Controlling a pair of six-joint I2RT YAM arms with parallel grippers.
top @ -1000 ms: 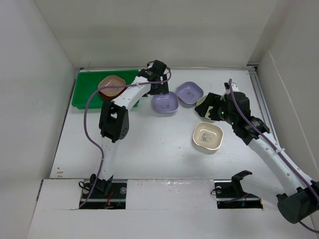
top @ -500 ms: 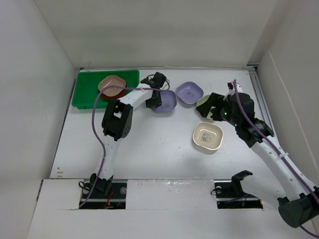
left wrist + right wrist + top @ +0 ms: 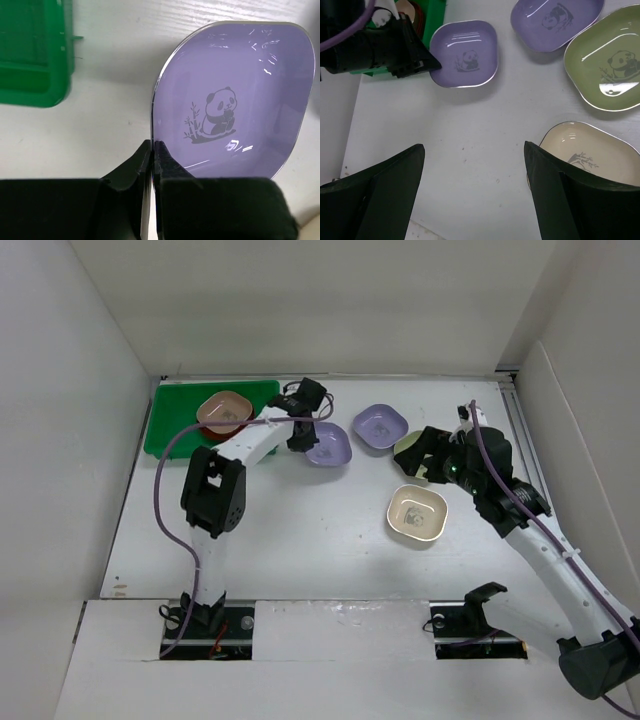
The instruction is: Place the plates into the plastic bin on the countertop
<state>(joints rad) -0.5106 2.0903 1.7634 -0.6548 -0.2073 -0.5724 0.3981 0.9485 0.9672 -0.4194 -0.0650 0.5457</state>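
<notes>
- White countertop (image 3: 300, 530), boxed in by plain white walls, carries all the dishes and the bin.
- One lavender rounded-square dish with a panda print (image 3: 235, 95) lies just right of the bin. Its left rim is nipped between the pressed-together fingers of the left gripper (image 3: 152, 150).
- That hold is thin and sits at one edge, so the dish will probably sag or swing. Lifting slowly and keeping it level should stop it slipping out.
- Whether its far edge has left the surface cannot be told.
- The shallow bright green plastic bin (image 3: 170, 425) sits at the far left corner, with a tan dish (image 3: 224, 410) stacked on a round red-brown one (image 3: 208, 428).
- The bin's left end looks free. The dish should clear the low wall first, then be lowered flat there or onto the stack before release.
- A second lavender dish (image 3: 380, 426), a pale green dish (image 3: 607, 62) and a cream dish (image 3: 417, 513) wait to the right, well apart from the bin.
- The right gripper (image 3: 472, 147) hangs above them, spread wide and holding nothing.
</notes>
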